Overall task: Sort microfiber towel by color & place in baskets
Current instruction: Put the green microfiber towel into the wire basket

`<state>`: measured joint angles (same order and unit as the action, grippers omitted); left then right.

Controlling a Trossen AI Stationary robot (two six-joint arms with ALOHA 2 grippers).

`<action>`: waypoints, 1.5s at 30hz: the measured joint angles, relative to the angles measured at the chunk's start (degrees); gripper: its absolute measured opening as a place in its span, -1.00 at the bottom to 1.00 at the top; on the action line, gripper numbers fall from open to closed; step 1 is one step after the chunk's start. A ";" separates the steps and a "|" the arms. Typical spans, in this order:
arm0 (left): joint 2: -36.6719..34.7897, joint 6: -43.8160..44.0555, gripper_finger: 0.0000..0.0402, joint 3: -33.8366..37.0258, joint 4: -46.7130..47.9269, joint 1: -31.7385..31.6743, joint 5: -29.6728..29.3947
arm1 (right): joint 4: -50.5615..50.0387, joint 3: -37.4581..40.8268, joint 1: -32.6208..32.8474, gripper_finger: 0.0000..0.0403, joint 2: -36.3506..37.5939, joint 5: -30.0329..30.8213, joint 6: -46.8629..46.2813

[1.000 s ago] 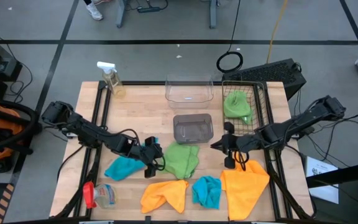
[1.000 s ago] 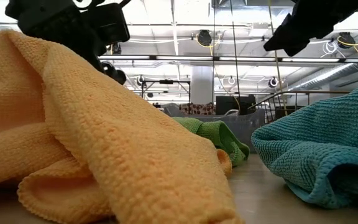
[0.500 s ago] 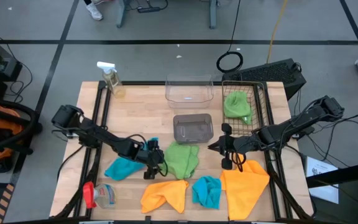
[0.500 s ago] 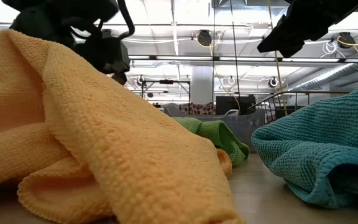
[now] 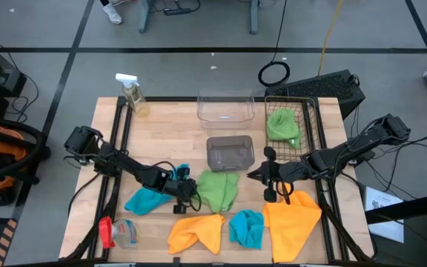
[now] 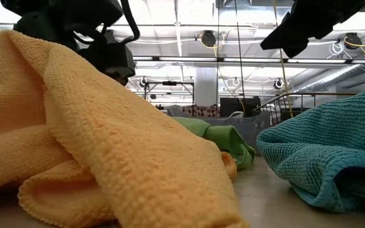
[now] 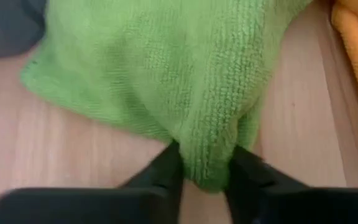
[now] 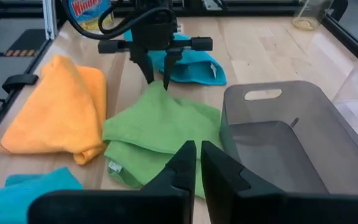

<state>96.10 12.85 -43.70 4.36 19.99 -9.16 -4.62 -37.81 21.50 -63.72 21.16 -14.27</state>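
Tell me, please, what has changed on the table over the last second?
The left hand has come straight down onto the left edge of the green towel and closed, pinching a fold of it. The towel has not been lifted. The right hand stays shut beside the grey tub, and the other towels, tubs and wire basket lie unmoved.

left arm: slim, matte black jointed links, bulky rounded shoulder housing, thin black cable looping along it
right arm: same black build, blocky dark joint housings
left gripper [image 5: 186, 194]: two tapered black fingers
right gripper [image 8: 197, 163]: flat black fingers, wedge-shaped
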 joint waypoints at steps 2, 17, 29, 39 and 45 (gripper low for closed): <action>-0.60 -0.35 -0.87 -0.20 -0.19 0.02 -0.04 | 0.45 -0.01 0.00 -0.91 0.00 0.01 -0.02; -11.05 -9.81 -0.94 -0.39 -0.52 0.84 -0.47 | 17.82 -0.06 3.03 -0.90 -10.54 -0.47 2.37; -14.41 -21.50 -0.93 -5.44 -0.60 0.55 -1.64 | 37.10 -0.06 4.50 -0.37 -21.72 -2.05 6.09; -14.41 -38.15 -0.93 -10.42 -0.62 0.00 -1.97 | 40.43 -0.06 4.39 0.55 -23.73 -0.04 4.71; -14.41 -56.42 -0.93 -11.10 -0.55 0.00 -1.97 | 40.16 -0.06 4.35 0.87 -21.62 -0.04 4.58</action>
<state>81.69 -43.57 -54.81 3.81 19.99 -11.14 35.54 -37.87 25.85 -85.34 21.12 -9.69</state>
